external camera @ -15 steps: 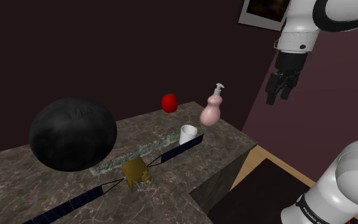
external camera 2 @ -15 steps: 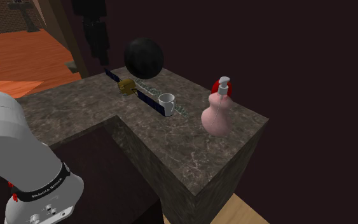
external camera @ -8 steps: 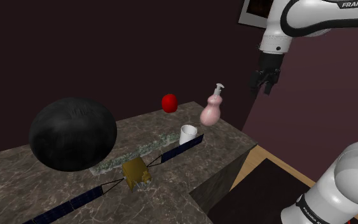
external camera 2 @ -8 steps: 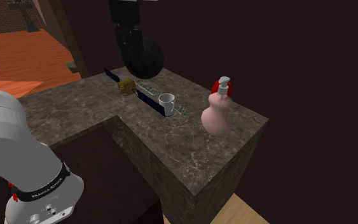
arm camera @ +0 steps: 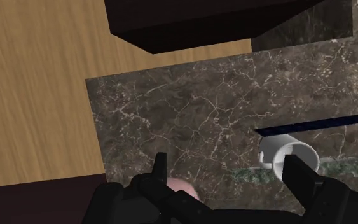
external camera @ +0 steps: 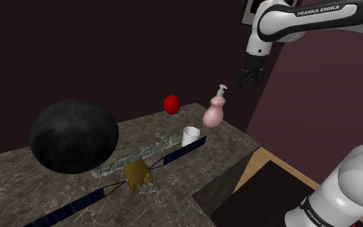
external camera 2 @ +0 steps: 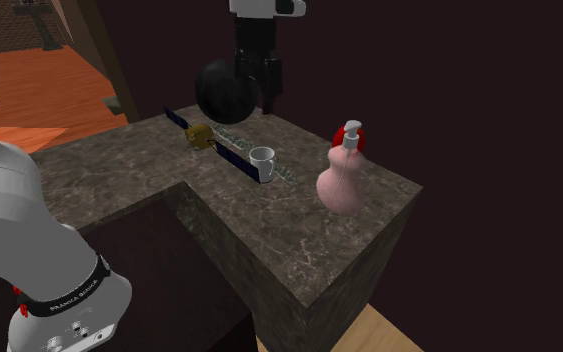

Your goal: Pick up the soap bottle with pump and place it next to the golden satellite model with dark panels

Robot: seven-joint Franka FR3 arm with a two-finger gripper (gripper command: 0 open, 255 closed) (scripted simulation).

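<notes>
— Where's the hand point(external camera: 247, 80) just now?

— Up in the air, above the tabletop point(external camera: 44, 177) and off to the right of the pump in the shoulder view. In the second exterior view it point(external camera 2: 259, 95) hangs in front of the black ball point(external camera 2: 224, 90).

— Spread or pressed together?

— Spread. In the wrist view the hand point(arm camera: 226, 159) has its two fingers point(arm camera: 160, 162) well apart, with nothing pinched between them, marbled tabletop point(arm camera: 190, 108) below and a strip of wooden floor point(arm camera: 37, 83) beyond its edge.

— And the soap bottle?

— The soap bottle point(external camera: 213, 113) is pink with a white pump, and stands upright near the tabletop's corner, a red object point(external camera: 171, 104) just behind it. From the wrist camera a bit of its pink body point(arm camera: 182, 186) peeks out beside one finger.

— The satellite model?

— The satellite model point(external camera: 137, 175) lies well apart from the bottle, its gold body close to the black ball point(external camera: 73, 135) and its dark panels stretched out on both sides. A white cup point(external camera: 191, 136) sits between the two, by the tip of one panel
</notes>
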